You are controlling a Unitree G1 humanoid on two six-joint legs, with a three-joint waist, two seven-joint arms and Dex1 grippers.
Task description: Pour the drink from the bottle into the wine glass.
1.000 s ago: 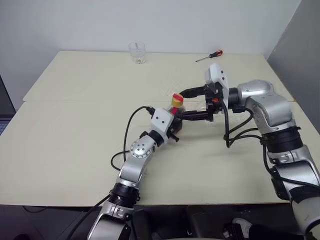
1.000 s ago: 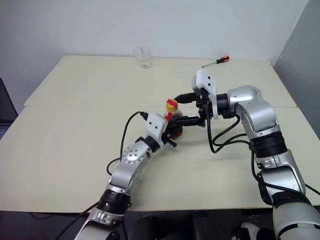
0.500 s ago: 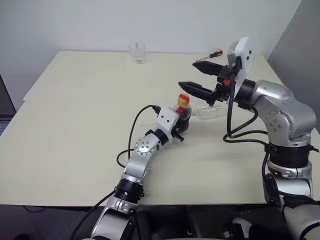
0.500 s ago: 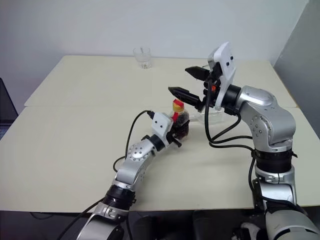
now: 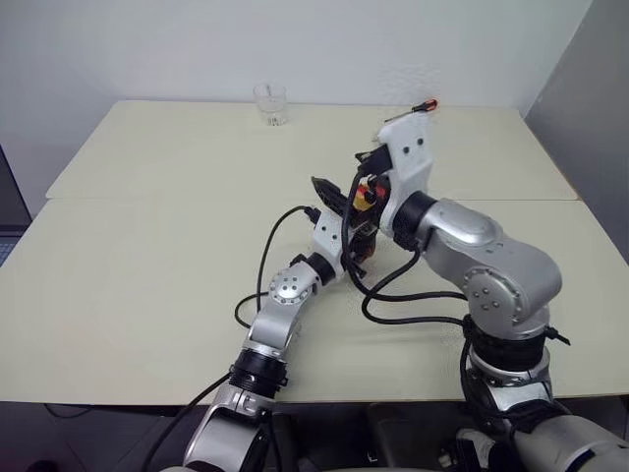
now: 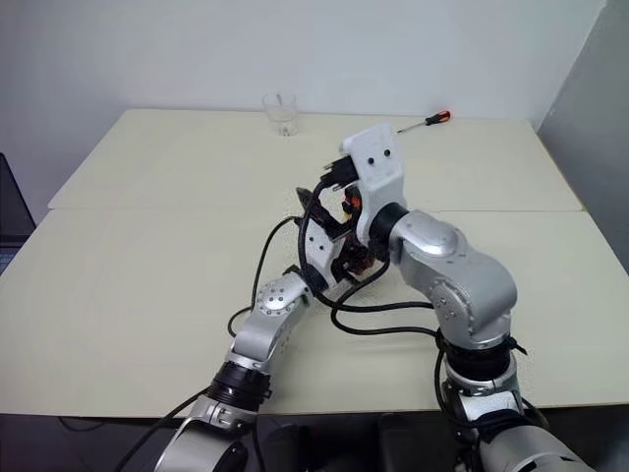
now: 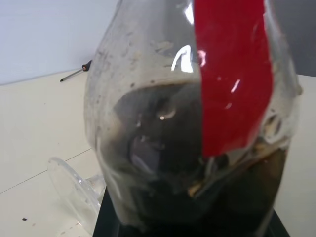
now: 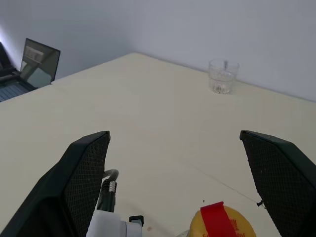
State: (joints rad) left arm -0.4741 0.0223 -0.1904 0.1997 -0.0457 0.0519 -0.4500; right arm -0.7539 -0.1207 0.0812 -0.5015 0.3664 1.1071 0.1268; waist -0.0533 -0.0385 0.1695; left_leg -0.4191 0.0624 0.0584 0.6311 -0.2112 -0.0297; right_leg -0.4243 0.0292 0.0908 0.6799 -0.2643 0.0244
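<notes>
Dark drink (image 7: 163, 163) fills the bottle (image 7: 192, 123) clamped upright in the left gripper (image 5: 356, 239). Right gripper (image 8: 177, 192) (fingers spread wide) hovers above its yellow cap (image 8: 222, 222); wine glass (image 7: 74, 190) lies beside.

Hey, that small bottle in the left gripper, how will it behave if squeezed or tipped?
The bottle looks like thin clear plastic, so it probably dents under a firm squeeze. The drink fills roughly its lower half, so weight likely shifts when tipped. With the yellow cap on, nothing should spill.
</notes>
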